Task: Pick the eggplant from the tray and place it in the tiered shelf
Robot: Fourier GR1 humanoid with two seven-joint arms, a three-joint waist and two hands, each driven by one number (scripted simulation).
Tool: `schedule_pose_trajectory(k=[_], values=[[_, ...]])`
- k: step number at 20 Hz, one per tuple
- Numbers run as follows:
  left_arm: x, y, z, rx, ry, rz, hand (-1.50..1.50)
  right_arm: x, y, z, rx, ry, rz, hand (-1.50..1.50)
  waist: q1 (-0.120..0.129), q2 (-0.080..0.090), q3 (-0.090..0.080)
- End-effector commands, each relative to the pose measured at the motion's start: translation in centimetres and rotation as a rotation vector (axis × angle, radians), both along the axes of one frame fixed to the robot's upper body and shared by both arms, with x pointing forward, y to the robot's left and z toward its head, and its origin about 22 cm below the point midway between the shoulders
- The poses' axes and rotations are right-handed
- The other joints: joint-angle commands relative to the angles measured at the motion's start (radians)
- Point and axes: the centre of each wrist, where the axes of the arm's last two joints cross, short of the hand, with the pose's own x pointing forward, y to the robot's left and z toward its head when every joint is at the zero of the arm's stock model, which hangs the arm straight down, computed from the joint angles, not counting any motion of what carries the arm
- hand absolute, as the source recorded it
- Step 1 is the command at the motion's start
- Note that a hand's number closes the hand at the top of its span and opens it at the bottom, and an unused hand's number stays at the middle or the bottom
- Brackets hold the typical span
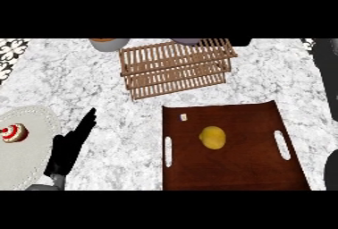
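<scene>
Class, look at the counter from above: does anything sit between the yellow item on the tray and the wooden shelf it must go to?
Nothing visible blocks the way. The yellow item lies alone mid-tray; only a small white bit sits near the tray's far left corner, off the direct line. The shelf stands just beyond the tray, with bare counter between.

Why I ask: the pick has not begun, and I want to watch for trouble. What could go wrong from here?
1. The item on the tray is round and yellow, unlike an eggplant; it may be misidentified, or roll when touched.
2. The tiered shelf stands beyond the tray with close slatted levels; a robot hand reaching in could bump it.
3. The left robot hand lies open beside the plate holding a cupcake; a sideways move could strike them.
</scene>
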Motion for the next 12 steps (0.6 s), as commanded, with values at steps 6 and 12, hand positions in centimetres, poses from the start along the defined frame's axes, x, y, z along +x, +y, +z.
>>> schedule_pose_trajectory(k=[6, 12], values=[[0.1, -0.1, 1.1, 0.01, 0.002, 0.023, 0.0, -6.9, -9.5, -1.3, -0.087, 0.005, 0.065, -1.5, -0.012, -0.004, 0.0], [-1.1, 0.4, -0.4, -0.008, 0.003, 0.027, 0.0, -11.7, -12.2, -2.6, -0.139, 0.015, 0.121, -1.5, -0.002, 0.0, 0.0]])
